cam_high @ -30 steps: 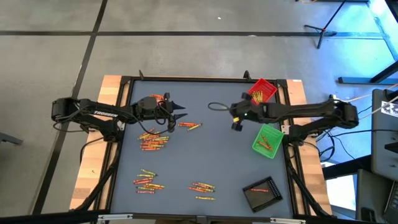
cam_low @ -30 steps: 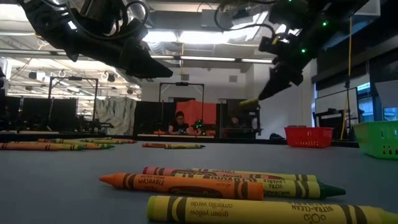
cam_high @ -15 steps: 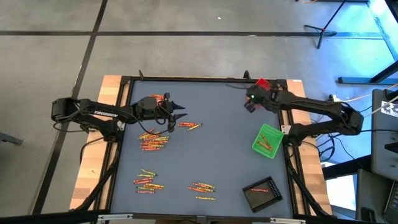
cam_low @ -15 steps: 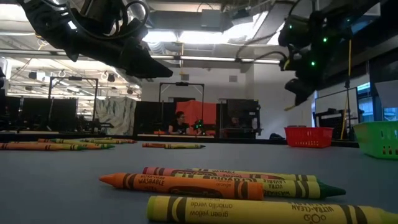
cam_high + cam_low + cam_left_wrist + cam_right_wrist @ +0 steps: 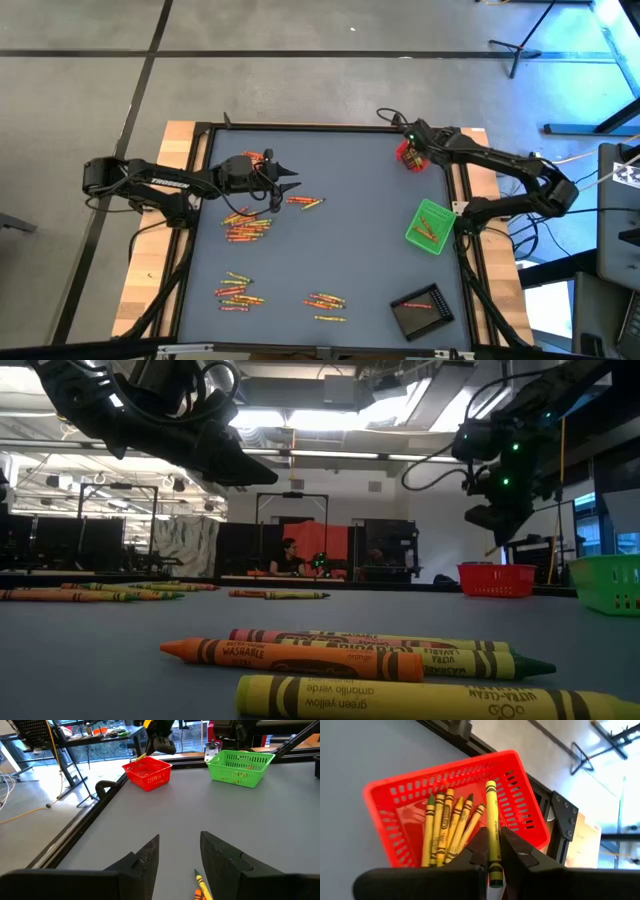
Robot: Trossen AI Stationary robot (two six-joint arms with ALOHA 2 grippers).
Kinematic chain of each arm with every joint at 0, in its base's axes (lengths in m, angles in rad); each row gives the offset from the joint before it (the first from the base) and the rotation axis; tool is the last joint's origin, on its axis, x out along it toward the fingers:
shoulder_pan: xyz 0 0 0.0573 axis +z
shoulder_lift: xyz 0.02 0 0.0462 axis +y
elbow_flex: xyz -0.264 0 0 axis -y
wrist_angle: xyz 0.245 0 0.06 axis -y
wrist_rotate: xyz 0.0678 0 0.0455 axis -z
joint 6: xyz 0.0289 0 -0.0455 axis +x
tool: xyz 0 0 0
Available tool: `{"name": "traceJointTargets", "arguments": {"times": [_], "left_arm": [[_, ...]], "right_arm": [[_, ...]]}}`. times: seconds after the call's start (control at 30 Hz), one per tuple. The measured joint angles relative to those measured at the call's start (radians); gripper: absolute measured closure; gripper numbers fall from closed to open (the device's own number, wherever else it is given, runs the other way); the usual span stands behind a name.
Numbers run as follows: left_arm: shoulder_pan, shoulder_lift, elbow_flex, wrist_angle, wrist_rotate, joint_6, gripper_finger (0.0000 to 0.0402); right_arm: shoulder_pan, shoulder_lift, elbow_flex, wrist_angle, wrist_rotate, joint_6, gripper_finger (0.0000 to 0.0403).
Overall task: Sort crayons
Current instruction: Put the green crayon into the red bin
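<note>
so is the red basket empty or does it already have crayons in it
Not empty: the red basket already holds several yellow crayons, seen from the right wrist view.

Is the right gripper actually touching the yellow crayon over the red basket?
Touching. The right wrist view shows the right gripper shut on the yellow crayon, both fingers pressed against its sides, above the red basket.

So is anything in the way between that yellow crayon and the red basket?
Nothing visible. The right tool holds the yellow crayon directly above the open red basket, which already contains several yellowish crayons.
</note>
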Motion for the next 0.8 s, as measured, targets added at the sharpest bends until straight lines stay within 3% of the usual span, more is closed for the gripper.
{"name": "traceJointTargets", "arguments": {"times": [0.17, 0.43, 0.53, 0.67, 0.8], "left_arm": [[0.000, 0.000, 0.000, 0.000, 0.000, 0.000, 0.0274], [0.000, 0.000, 0.000, 0.000, 0.000, 0.000, 0.0274], [0.000, 0.000, 0.000, 0.000, 0.000, 0.000, 0.0274], [0.000, 0.000, 0.000, 0.001, -0.003, 0.000, 0.0274], [0.000, 0.000, 0.000, 0.002, -0.003, 0.000, 0.0274]], "right_arm": [[-0.005, 0.053, 0.000, 0.022, -0.002, -0.023, 0.0360], [-0.005, 0.084, -0.001, 0.017, 0.062, -0.086, 0.0262], [0.034, 0.058, -0.001, 0.047, 0.060, -0.095, 0.0244], [0.144, 0.021, -0.001, 0.140, -0.037, -0.127, 0.0243], [0.252, 0.016, -0.001, 0.286, -0.206, -0.180, 0.0244]]}}
